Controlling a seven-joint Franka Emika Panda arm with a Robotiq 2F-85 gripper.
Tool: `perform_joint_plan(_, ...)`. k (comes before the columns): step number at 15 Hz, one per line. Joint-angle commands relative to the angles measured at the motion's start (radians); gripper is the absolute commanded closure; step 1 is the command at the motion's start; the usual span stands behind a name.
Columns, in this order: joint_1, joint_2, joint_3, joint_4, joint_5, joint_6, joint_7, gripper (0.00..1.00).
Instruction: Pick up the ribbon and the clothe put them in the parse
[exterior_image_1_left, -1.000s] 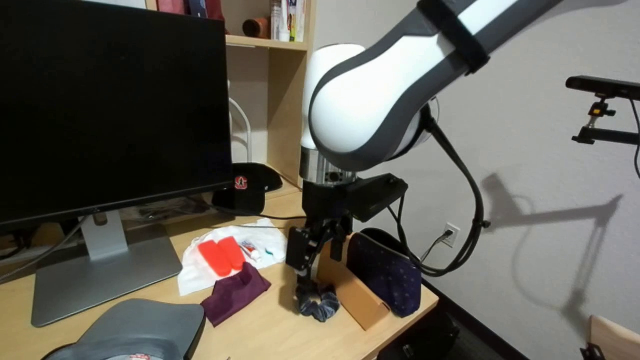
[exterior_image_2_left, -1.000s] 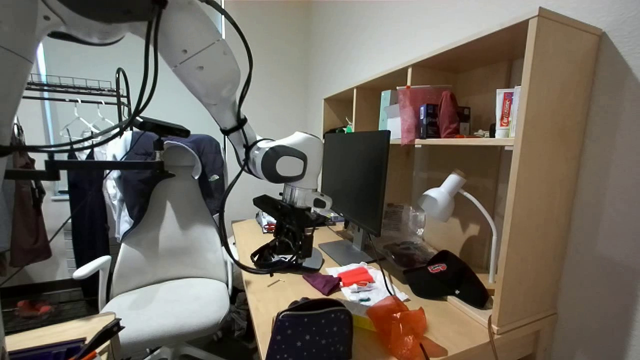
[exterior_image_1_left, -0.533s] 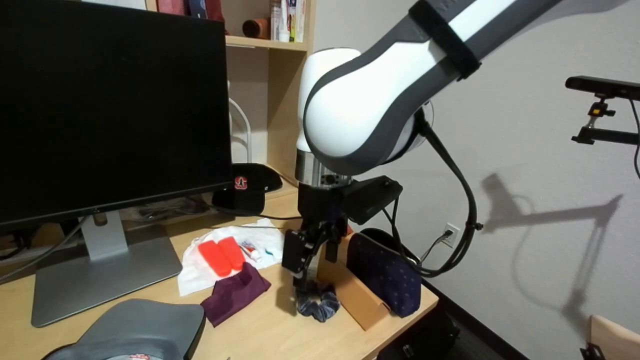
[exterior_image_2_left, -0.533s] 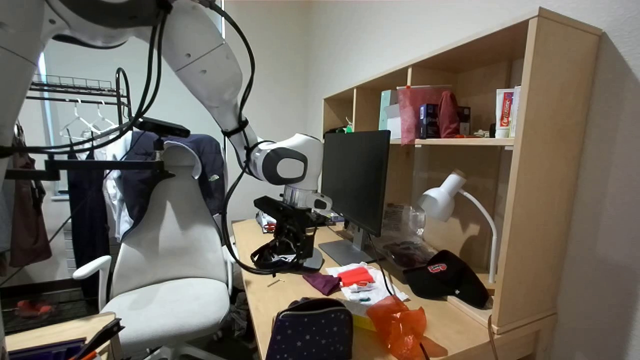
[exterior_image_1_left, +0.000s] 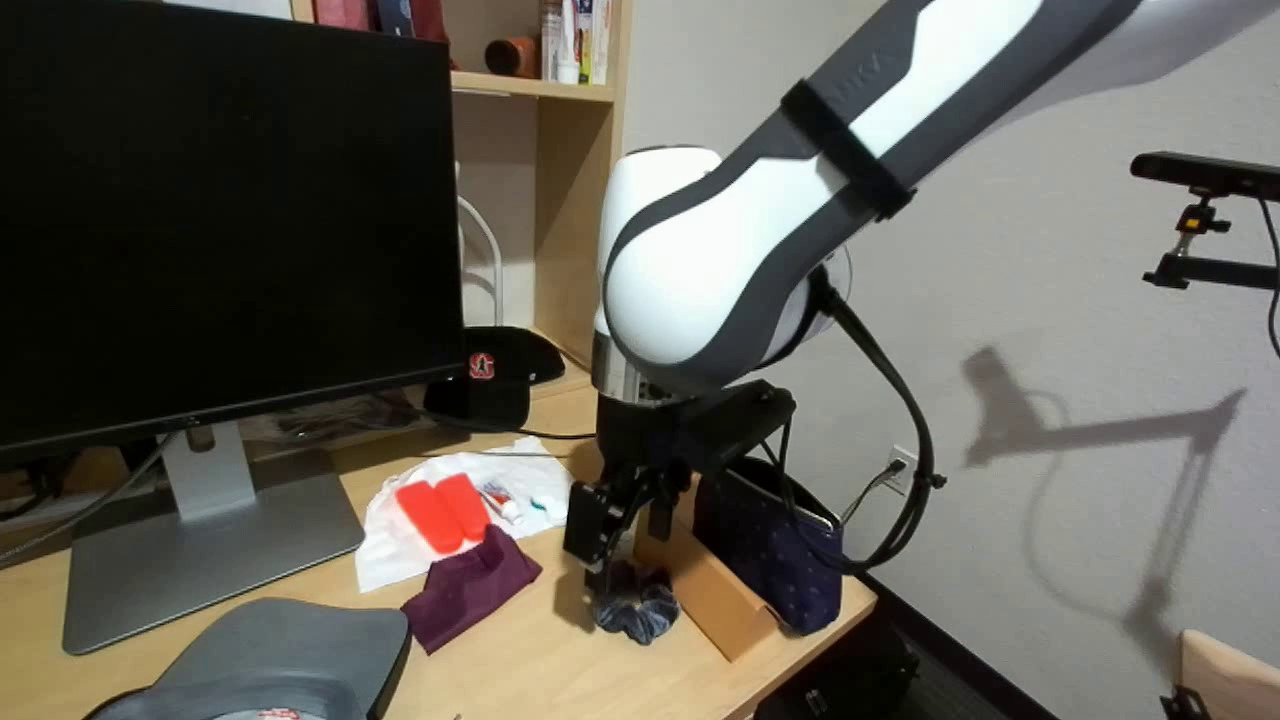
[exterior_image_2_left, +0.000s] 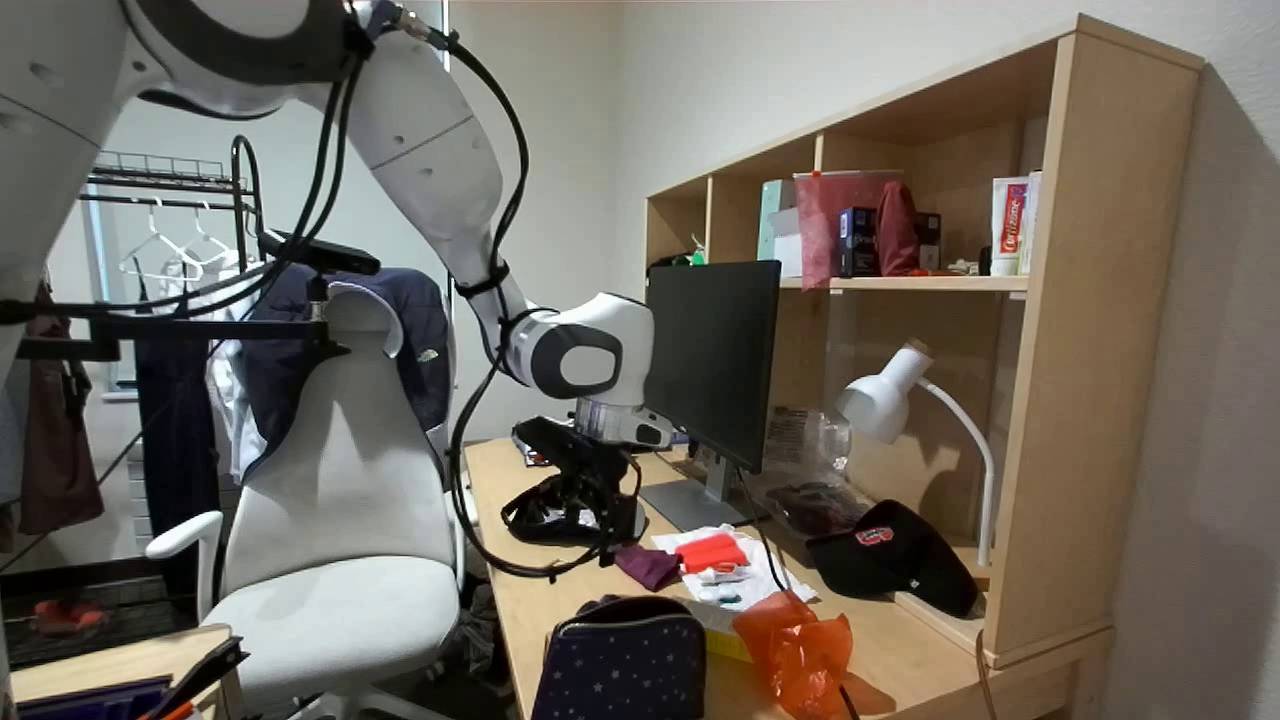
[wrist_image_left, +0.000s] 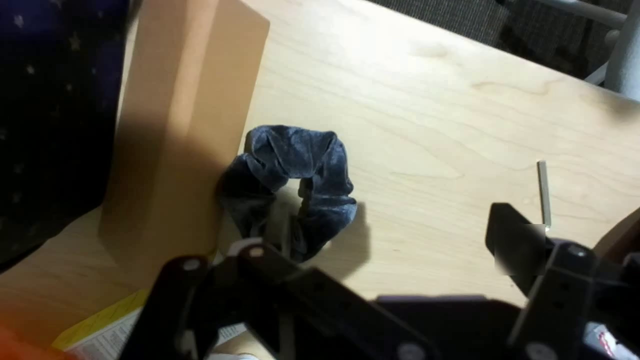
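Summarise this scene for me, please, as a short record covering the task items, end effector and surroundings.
Ribbon: grey scrunchie on the desk, beside the brown box
Cloth: maroon, lying by the white sheet
Purse: navy, starred, upright, across the box from the ribbon
End effector: open; one finger overlaps the ribbon in the wrist view, contact unclear
Task status: ribbon and cloth both outside the purse
Nearby: black cap, grey cap, monitor

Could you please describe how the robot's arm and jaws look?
The arm is rounded and white with dark grey panels, faint lettering and a black strap. Black cables loop beside it. Past a silvery wrist ring, the black, angular jaws carry small round fasteners.
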Motion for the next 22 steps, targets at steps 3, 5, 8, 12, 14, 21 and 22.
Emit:
perform_joint_plan(3, -0.018, 0.137, 0.013, 0.054, 0.032, 0.139, 0.018, 0.0)
perform_joint_plan(5, -0.02, 0.182, 0.018, 0.071, 0.042, 0.174, 0.027, 0.0)
perform_joint_plan(8, -0.025, 0.234, 0.027, 0.088, 0.065, 0.207, 0.044, 0.0)
perform_joint_plan(12, -0.015, 0.272, 0.019, 0.106, 0.072, 0.221, 0.087, 0.25)
perform_joint_plan(14, -0.009, 0.275, 0.014, 0.114, 0.066, 0.215, 0.105, 0.31)
perform_joint_plan(21, -0.006, 0.243, 0.005, 0.107, 0.06, 0.214, 0.128, 0.79)
perform_joint_plan(22, -0.01, 0.235, 0.01, 0.102, 0.06, 0.212, 0.118, 0.85)
